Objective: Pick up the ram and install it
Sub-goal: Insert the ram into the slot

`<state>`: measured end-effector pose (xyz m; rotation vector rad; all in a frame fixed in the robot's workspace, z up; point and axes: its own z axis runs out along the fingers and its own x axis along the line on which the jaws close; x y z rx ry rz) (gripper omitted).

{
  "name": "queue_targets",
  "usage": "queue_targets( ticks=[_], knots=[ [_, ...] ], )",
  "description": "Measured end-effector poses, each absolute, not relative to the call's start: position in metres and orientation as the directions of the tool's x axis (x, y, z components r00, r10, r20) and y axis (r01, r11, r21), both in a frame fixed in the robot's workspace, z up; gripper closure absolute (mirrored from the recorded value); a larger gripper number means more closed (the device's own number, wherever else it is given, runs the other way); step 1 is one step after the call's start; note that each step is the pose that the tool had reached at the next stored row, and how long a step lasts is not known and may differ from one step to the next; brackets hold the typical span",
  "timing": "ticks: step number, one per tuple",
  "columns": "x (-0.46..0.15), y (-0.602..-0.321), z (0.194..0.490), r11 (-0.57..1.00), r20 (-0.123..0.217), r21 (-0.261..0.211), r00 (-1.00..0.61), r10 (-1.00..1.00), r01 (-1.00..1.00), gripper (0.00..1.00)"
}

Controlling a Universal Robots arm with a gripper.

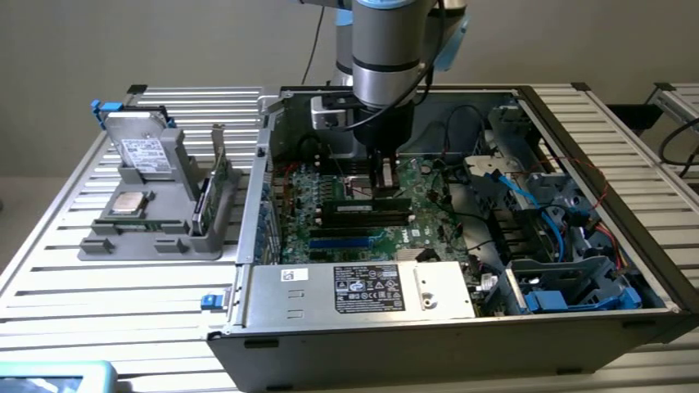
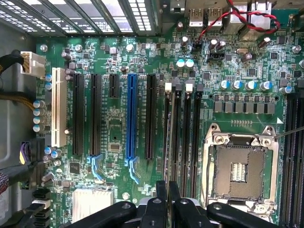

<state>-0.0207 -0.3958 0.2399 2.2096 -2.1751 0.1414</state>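
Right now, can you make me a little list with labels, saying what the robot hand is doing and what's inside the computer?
gripper: shut on the ram, above the black memory slots
ram: thin stick seen edge-on, lined up along one slot; cannot tell if it is seated
blue slot: long, between black slots, empty
processor socket: no chip in it
computer case: open, lying on the slatted table
grey holder: outside the case, at the exterior view's left, holding parts

No wording can be read. The power supply's black-and-white rating label (image 1: 368, 288), a small white barcode sticker (image 1: 293, 275) beside it and the hard drive's label (image 1: 142, 153) carry print too fine to make out.
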Motion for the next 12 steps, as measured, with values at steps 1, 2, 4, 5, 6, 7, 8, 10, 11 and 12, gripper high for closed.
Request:
queue_targets(
  ticks=[1, 2, 4, 5, 6, 7, 8, 10, 11, 12],
  knots=[
    [-0.0207, -0.3958, 0.2397, -0.018, 0.092, -0.037, 0.014, -0.996, -0.999, 0.87],
    [-0.0208, -0.3958, 0.2395, -0.018, 0.092, -0.037, 0.015, -0.996, -0.999, 0.87],
    [-0.0208, -0.3958, 0.2393, -0.019, 0.093, -0.037, 0.016, -0.996, -0.999, 0.87],
    [-0.0208, -0.3958, 0.2392, -0.020, 0.093, -0.037, 0.016, -0.996, -0.999, 0.87],
    [-0.0208, -0.3959, 0.2390, -0.020, 0.093, -0.037, 0.017, -0.996, -0.999, 0.87],
    [-0.0208, -0.3958, 0.2383, -0.021, 0.092, -0.037, 0.017, -0.996, -0.999, 0.87],
    [-0.0209, -0.3958, 0.2377, -0.021, 0.093, -0.037, 0.017, -0.995, -0.999, 0.87],
    [-0.0209, -0.3958, 0.2369, -0.022, 0.094, -0.037, 0.018, -0.995, -0.999, 0.87],
    [-0.0209, -0.3958, 0.2365, -0.022, 0.095, -0.037, 0.018, -0.995, -0.999, 0.87],
    [-0.0209, -0.3958, 0.2361, -0.022, 0.095, -0.037, 0.019, -0.995, -0.999, 0.87]
  ],
)
